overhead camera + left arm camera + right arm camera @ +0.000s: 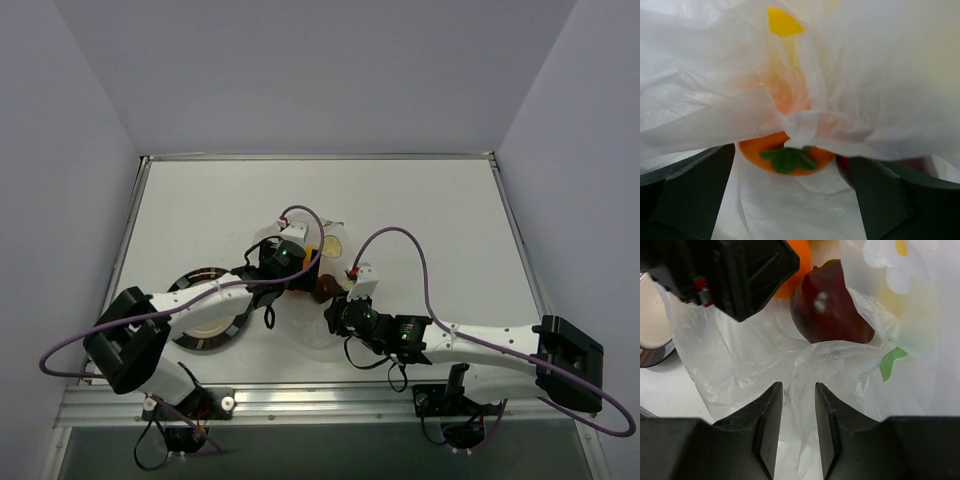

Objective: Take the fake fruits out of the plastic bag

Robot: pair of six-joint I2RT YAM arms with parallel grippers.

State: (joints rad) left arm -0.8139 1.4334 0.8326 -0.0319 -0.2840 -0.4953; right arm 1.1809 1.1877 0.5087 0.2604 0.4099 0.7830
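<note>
White table carries one plastic bag with two fruits showing: one orange fruit, one dark red fruit. The left end effector is spread wide; the right end effector is slightly open over the bag's film.

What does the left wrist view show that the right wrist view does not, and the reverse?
Only the left wrist view: the green leaf on the orange fruit, seen under the film between the fingers of the open left gripper.
Only the right wrist view: the dark red fruit in plain sight, the plate's rim, a green printed mark, and the right gripper slightly open over the film.
Both: the plastic bag and the orange fruit.
</note>
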